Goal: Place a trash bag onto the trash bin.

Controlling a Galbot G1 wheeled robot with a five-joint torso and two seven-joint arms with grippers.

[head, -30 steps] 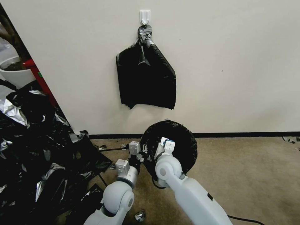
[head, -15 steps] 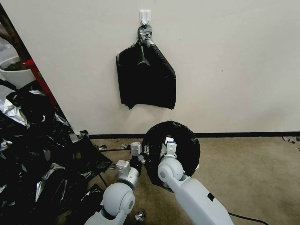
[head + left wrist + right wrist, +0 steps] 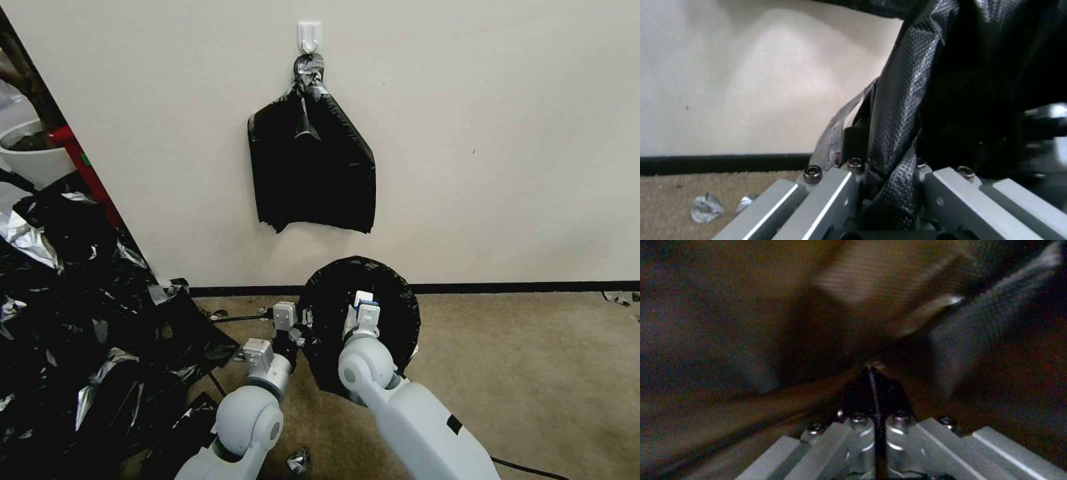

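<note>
A plain cream wall [image 3: 507,133] is met by a black baseboard [image 3: 533,287] above tan carpet [image 3: 547,387]. A white hook [image 3: 309,35] is fixed high on the wall. Crumpled foil scraps [image 3: 298,460] are scattered on the carpet.

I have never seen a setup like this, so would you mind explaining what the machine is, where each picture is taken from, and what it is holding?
This is a wheeled robot with two white arms, each ending in a gripper. The wide picture comes from a camera on its head, looking down at a carpeted floor by a wall. The other two come from cameras on its wrists, so they look along the grippers.

Between the arms stands the trash bin, wrapped in the trash bag, so its plastic is hidden. The left gripper is pinching a fold of the bag at the bin's left edge. The right gripper is inside the bag's dark mouth with its fingers pressed together; I cannot tell whether plastic is caught between them.

On the wall, a black bundle hangs from a hook. At the left lies a heap of plastic sheets.
</note>
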